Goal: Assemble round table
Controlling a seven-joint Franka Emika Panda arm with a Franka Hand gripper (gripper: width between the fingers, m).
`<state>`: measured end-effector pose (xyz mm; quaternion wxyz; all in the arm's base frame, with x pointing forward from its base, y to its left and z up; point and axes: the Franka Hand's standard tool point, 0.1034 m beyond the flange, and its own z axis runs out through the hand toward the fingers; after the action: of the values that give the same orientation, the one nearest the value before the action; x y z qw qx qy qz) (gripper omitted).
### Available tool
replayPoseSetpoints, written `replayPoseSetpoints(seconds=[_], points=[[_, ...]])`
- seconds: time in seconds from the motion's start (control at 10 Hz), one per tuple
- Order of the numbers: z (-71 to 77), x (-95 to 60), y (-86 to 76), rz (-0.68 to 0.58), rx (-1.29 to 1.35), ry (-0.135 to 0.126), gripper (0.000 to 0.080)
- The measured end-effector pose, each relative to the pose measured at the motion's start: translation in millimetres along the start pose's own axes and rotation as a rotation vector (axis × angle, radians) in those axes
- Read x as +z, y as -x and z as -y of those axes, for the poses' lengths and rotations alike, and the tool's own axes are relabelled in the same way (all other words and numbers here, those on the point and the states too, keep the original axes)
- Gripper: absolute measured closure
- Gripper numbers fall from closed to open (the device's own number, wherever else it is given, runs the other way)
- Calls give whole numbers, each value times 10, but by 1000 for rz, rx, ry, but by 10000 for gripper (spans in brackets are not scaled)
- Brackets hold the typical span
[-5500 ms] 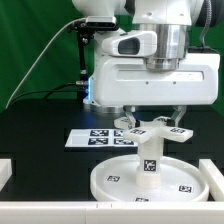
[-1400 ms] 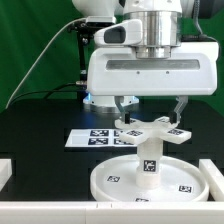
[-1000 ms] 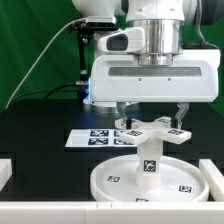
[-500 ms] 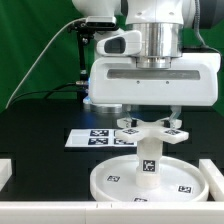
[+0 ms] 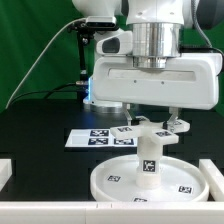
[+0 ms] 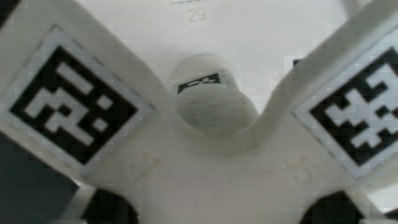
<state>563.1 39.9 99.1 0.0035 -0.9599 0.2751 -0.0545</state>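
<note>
So the small lobed white plastic foot (image 5: 150, 130) has turned a bit more since half a second ago, its tagged lobes swung round. Looks like it's being screwed onto the short thick white leg (image 5: 149, 160), which stands upright mid-frame on the wide rimmed white disc (image 5: 185, 190) at the bottom. The gripper (image 5: 150, 126) seems clamped on the foot, though the fingertips are mostly hidden, so no telling how far the thread's seated.

Beneath the jaws, smooth white plastic: the lobed foot (image 5: 152, 130), the leg (image 5: 149, 160), the rimmed disc (image 5: 112, 178). Matt black worktop (image 5: 40, 135) all around.
</note>
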Motion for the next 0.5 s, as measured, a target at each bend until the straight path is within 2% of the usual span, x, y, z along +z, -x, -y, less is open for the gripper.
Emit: replayPoseSetpoints(seconds=[0.5], points=[[-3,-2,15,21,552,16,359]])
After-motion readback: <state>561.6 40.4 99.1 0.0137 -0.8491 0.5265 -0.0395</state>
